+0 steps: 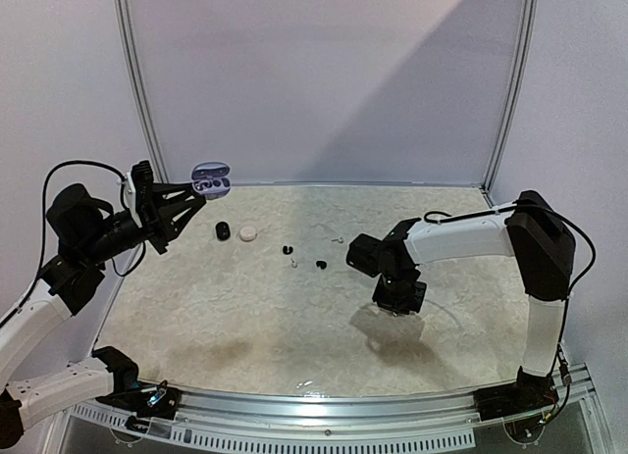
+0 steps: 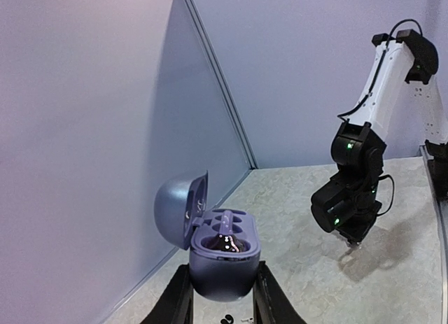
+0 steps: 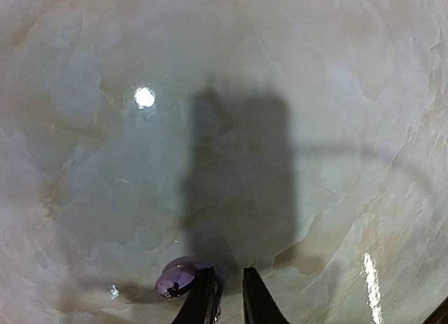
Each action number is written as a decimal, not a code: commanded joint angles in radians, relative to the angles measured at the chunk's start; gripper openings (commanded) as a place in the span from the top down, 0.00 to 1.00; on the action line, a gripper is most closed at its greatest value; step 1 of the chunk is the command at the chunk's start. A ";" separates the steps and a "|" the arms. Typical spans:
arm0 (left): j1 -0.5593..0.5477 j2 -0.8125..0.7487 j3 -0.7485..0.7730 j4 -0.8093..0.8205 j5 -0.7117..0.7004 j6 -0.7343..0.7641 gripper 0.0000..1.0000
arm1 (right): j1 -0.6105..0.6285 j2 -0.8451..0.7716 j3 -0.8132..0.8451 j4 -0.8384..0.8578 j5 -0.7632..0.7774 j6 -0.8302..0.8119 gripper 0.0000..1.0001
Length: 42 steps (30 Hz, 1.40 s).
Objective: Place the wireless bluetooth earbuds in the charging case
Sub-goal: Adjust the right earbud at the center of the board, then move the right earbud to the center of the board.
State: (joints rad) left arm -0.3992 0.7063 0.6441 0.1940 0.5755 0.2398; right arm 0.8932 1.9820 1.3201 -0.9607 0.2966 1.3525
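Note:
My left gripper (image 2: 222, 296) is shut on the purple charging case (image 2: 224, 261) and holds it upright in the air at the table's far left (image 1: 210, 178). Its lid (image 2: 178, 208) is flipped open. A dark glossy earbud (image 2: 231, 243) sits in the nearer socket. My right gripper (image 3: 229, 273) points straight down just above the table, its jaws a narrow gap apart with mostly tabletop showing between them. A glossy purple earbud (image 3: 175, 278) shows on both sides of its left finger. Loose buds lie mid-table: a black one (image 1: 321, 265), another black one (image 1: 287, 249) and a whitish one (image 1: 294, 262).
A small black case (image 1: 223, 230) and a round white case (image 1: 248, 233) sit on the marble-patterned table (image 1: 245, 327) near the back left. A tiny whitish piece (image 1: 337, 240) lies by the right arm (image 1: 461, 238). Walls close off the back and left.

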 commanded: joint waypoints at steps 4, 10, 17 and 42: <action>-0.015 0.002 -0.011 -0.018 0.000 0.021 1.00 | -0.008 0.019 0.017 0.034 -0.082 -0.030 0.73; -0.017 0.005 -0.007 -0.028 -0.001 0.024 1.00 | -0.009 -0.040 0.031 0.013 -0.096 -0.085 0.71; -0.017 0.012 -0.009 -0.026 -0.002 0.028 1.00 | -0.008 -0.099 0.062 -0.019 -0.156 -0.192 0.69; -0.017 0.010 -0.003 -0.041 -0.008 0.045 1.00 | -0.094 0.016 -0.025 0.070 -0.278 -0.381 1.00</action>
State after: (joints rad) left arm -0.3996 0.7185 0.6441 0.1577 0.5709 0.2775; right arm 0.7963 1.9656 1.3148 -0.9489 0.0952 0.9634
